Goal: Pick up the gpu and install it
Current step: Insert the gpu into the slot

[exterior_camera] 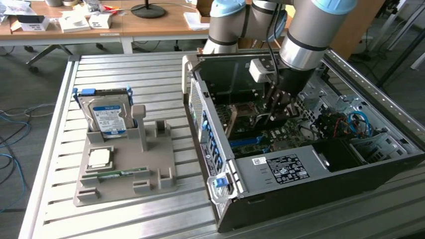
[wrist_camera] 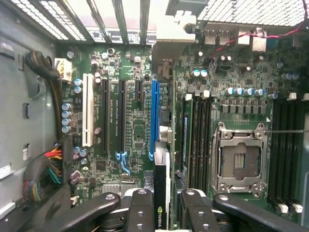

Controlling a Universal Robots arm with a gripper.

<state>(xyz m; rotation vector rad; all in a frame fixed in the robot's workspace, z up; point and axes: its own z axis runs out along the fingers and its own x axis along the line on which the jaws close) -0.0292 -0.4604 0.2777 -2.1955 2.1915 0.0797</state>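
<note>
Exterior view, from its left to its right. A slatted metal table [exterior_camera: 133,69] carried a grey parts fixture [exterior_camera: 154,162] holding a hard drive [exterior_camera: 109,115] upright, a processor chip [exterior_camera: 99,158] and a green memory stick [exterior_camera: 123,173], none of them touched by the arm. Beside the fixture lay the open computer case [exterior_camera: 279,168], side panel off and motherboard exposed. The robot arm [exterior_camera: 309,35] reached down into the case.

Wrist view. The gripper [wrist_camera: 166,194] was closed to a narrow gap on the gpu [wrist_camera: 161,169], which stood edge-on between the fingers [wrist_camera: 142,195], its lower edge toward the board. The card was lined up close alongside the long blue expansion slot [wrist_camera: 154,118], with a white slot [wrist_camera: 88,116] well to one side and the empty processor socket [wrist_camera: 239,154] to the other.

Progress, as judged. Pickup was complete and the card had been carried into the case. Whether its edge had entered the slot could not be told, and seating and release remained.
</note>
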